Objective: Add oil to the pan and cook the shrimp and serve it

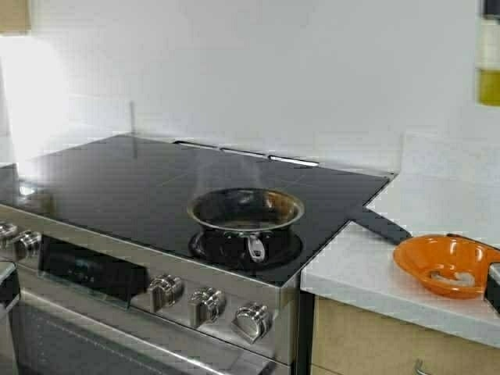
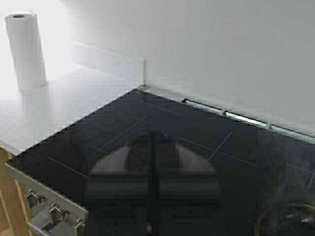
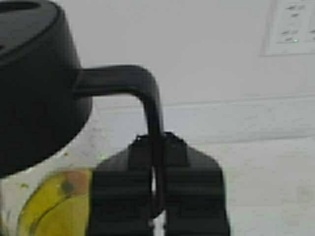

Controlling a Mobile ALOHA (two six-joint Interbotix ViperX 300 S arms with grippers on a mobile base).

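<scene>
The steel pan point(image 1: 246, 209) sits on the front right burner with its loop handle toward me, and faint steam rises from it. Its rim also shows in the left wrist view, pan point(image 2: 290, 216). My right gripper point(image 3: 156, 140) is shut on the black handle point(image 3: 150, 93) of the glass jug point(image 1: 489, 58), held high at the right edge above the counter. Yellow oil point(image 3: 42, 204) shows under the black lid point(image 3: 34, 83). A pale shrimp point(image 1: 453, 276) lies in the orange bowl point(image 1: 414, 258). My left gripper point(image 2: 152, 137) hangs shut and empty over the stove's left side.
A black utensil handle point(image 1: 383, 225) lies across the stove's right edge onto the white counter point(image 1: 359, 273). Stove knobs point(image 1: 207, 305) line the front panel. A paper towel roll point(image 2: 25, 49) stands on the counter left of the black cooktop point(image 1: 117, 180).
</scene>
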